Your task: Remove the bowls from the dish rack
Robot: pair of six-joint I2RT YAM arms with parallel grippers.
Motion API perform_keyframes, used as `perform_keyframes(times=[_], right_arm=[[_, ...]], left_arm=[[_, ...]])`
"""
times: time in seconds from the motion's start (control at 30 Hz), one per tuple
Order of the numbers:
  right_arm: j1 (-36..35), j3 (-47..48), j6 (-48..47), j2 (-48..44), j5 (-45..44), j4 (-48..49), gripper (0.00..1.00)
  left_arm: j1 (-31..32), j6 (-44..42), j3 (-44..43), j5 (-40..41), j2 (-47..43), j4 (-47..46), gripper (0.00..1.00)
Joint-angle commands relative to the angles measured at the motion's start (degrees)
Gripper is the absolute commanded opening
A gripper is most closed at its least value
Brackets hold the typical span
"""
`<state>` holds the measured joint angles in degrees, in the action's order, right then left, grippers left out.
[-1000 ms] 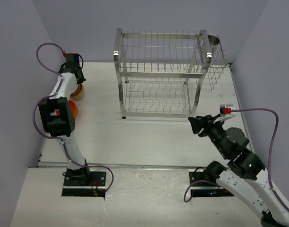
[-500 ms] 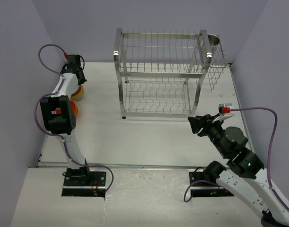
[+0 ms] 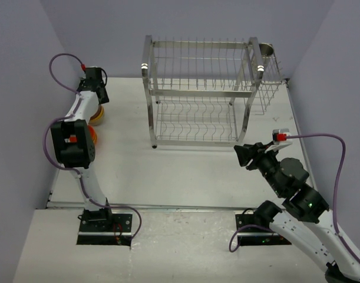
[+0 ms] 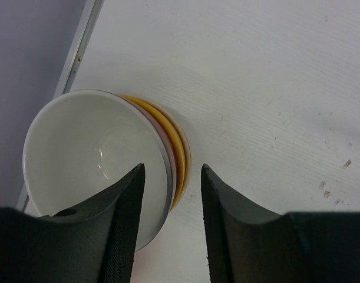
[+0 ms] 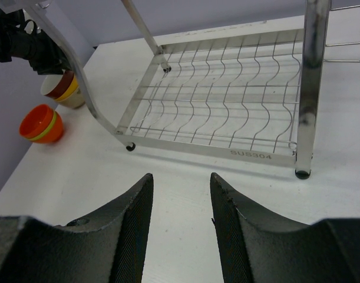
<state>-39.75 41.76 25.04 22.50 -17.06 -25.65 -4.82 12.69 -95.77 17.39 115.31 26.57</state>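
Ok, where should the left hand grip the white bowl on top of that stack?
Its rim, from straight above, one finger inside and one outside: the white bowl sits mouth-up, nested in the other bowls, so only the rim is free.

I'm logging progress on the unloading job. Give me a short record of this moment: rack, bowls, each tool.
rack: rack has no bowls on either tier
bowls: two stacks at the left side of the table
stack 1: white bowl on top, red and yellow rims under it
stack 2: orange bowl on top
left tool: left tool open, over the white bowl's rim, holding nothing
right tool: right tool open, empty, facing the rack
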Motion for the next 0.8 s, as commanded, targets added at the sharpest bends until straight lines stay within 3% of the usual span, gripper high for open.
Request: perform_keyframes(times=[0.0, 0.33, 0.5, 0.53, 0.57, 0.6, 0.63, 0.7, 0.77], right_arm=[[-0.24, 0.52, -0.25, 0.53, -0.17, 2.01, 0.45], [-0.24, 0.96, -0.78, 0.97, -0.26, 1.57, 0.46], [-0.24, 0.87, -0.78, 0.96, -1.39, 1.31, 0.52], [-0.24, 1.13, -0.69, 1.14, -1.57, 0.78, 0.68], [-0.24, 1.48, -0.26, 1.31, -2.53, 0.43, 0.75], [-0.33, 1.57, -0.25, 1.49, -2.8, 0.25, 0.78], [-0.33, 1.83, -0.25, 1.58, -2.89, 0.16, 0.83], [-0.33, 2.27, -0.25, 2.1, -3.94, -0.62, 0.85], [-0.24, 3.24, 0.01, 2.55, -5.43, -1.51, 0.88]], left_arm=[[0.69, 0.32, 0.57, 3.17, -5.26, -3.45, 0.45], [2.18, 2.87, 5.59, 6.95, -20.02, -8.63, 0.51], [3.94, 5.76, 9.89, 5.82, -29.42, -9.51, 0.53], [4.2, 6.12, 10.94, 5.38, -30.74, -10.04, 0.56], [5.86, 6.29, 13.39, 3.9, -33.54, -10.57, 0.57], [6.57, 6.47, 14.8, 3.36, -34.96, -11.09, 0.59], [7.36, 6.39, 15.95, 2.83, -36.19, -11.88, 0.7], [9.21, 6.03, 18.77, 2.04, -39.27, -11.54, 0.77], [10.09, 6.38, 21.66, 0.38, -42.77, -11.54, 0.91]])
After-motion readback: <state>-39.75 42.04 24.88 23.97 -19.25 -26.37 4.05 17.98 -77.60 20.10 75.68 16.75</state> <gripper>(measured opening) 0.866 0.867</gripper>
